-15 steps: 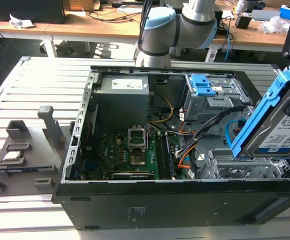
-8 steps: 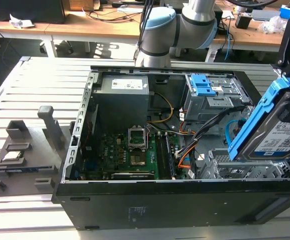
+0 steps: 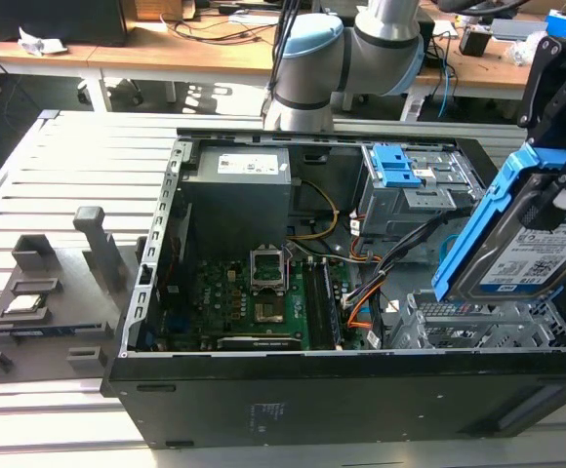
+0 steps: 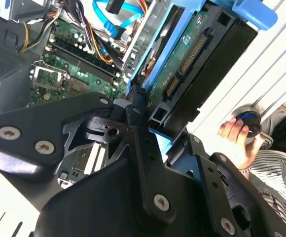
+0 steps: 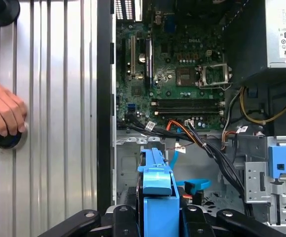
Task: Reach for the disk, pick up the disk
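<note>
**One disk, already up and out of the case**

Most of the job looks done from where you sit. Start with the biggest thing: the open computer case [image 3: 293,390] lies on its side on the slatted metal table [image 3: 59,156], with the motherboard [image 3: 254,302] exposed in its floor, the power supply [image 3: 239,185] at the far wall and the grey drive cage [image 3: 415,190] with its blue latches in the far corner toward the exterior view's right. The arm [image 3: 361,49] comes in from behind the case and swings round to that same side.

Now the disk [image 3: 532,253]. You can see it held tilted above the near corner of the case on the exterior view's right, label facing the camera, blue rail along its edge, and clear of the perforated bay [image 3: 478,322] beneath it. Nothing of it rests on the case. In both wrist views it stands edge-on between the black fingers, with the case interior well below.

The gripper [image 4: 158,143] is clamped on the disk: in the second wrist view one finger [image 4: 138,123] presses against the blue rail side, and the drive's connector edge rises beyond it. So I judge the reach finished and the pick-up made, with the lift well under way.

Smaller things: a person's hand [image 5: 5,111] rests on a dark knob on the table beside the case, well apart from the drive. Off on the exterior view's left, a grey fixture tray [image 3: 44,302] carries a small square chip [image 3: 26,303].
</note>
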Controlling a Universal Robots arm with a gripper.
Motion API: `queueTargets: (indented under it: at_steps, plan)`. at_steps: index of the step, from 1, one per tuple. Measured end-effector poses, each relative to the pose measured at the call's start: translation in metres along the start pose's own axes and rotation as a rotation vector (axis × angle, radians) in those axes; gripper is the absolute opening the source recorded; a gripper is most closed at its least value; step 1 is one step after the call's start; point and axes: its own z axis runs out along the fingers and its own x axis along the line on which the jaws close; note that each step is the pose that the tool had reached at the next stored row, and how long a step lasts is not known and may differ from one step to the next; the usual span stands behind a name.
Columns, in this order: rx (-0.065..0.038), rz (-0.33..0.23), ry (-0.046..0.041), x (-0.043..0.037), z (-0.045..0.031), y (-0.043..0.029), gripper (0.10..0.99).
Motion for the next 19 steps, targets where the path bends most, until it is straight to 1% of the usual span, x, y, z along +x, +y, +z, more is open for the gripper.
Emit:
queueTargets:
  at_steps: [4, 7, 10, 13, 19]
  plan:
    - [0.0, 0.0, 0.0004, -0.0003, 0.0075, -0.0001, 0.369]
    - [0.0, 0.0, 0.0002, -0.001, 0.0114, -0.0002, 0.369]
    - [0.0, 0.0, 0.0003, -0.003, 0.0128, -0.0002, 0.369]
    - [0.0, 0.0, 0.0002, -0.0038, 0.016, -0.0003, 0.369]
    - [0.0, 0.0, 0.0013, -0.0038, 0.0162, -0.0003, 0.369]
